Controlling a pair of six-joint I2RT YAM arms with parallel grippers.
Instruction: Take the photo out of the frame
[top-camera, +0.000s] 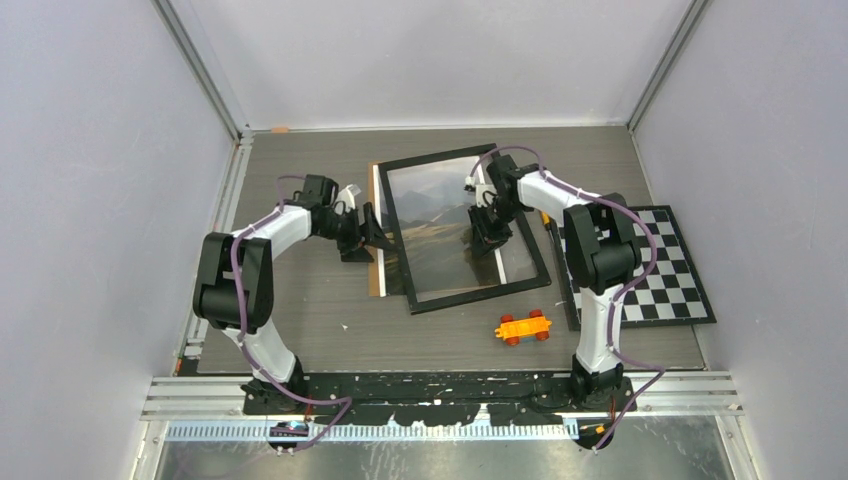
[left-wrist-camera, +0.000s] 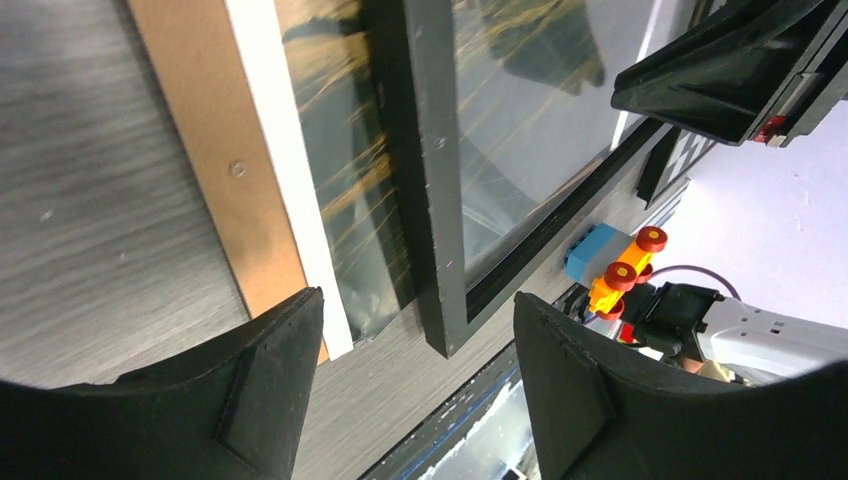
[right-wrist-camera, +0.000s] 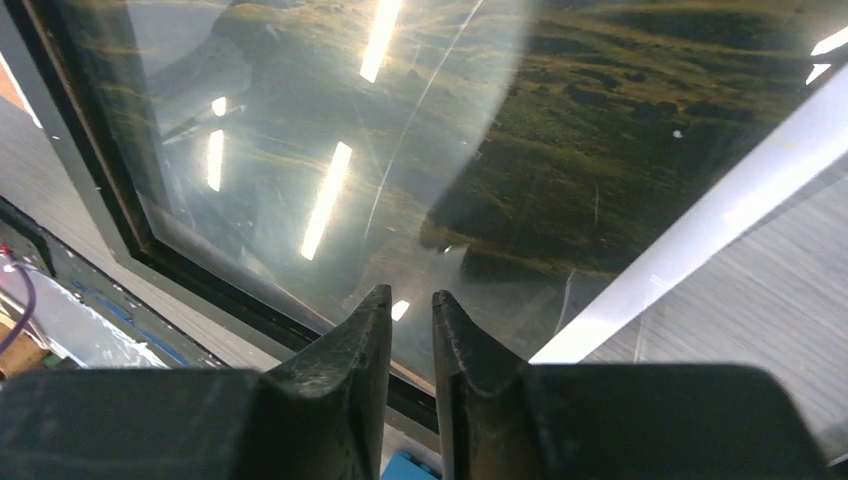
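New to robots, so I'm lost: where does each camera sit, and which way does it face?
Top external: above and behind the arms, looking down at the table; both arms show, left gripper and right gripper at the frame.
Left wrist: on the left arm, looking down past its open fingers at the frame's corner and the photo.
Right wrist: on the right arm, looking down past its nearly closed fingers at the photo behind glass.
Shared: top and left wrist both show the orange toy car.

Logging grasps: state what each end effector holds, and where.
Nothing: the left end effector is open over the frame edge; the right end effector is shut, empty, above the photo.
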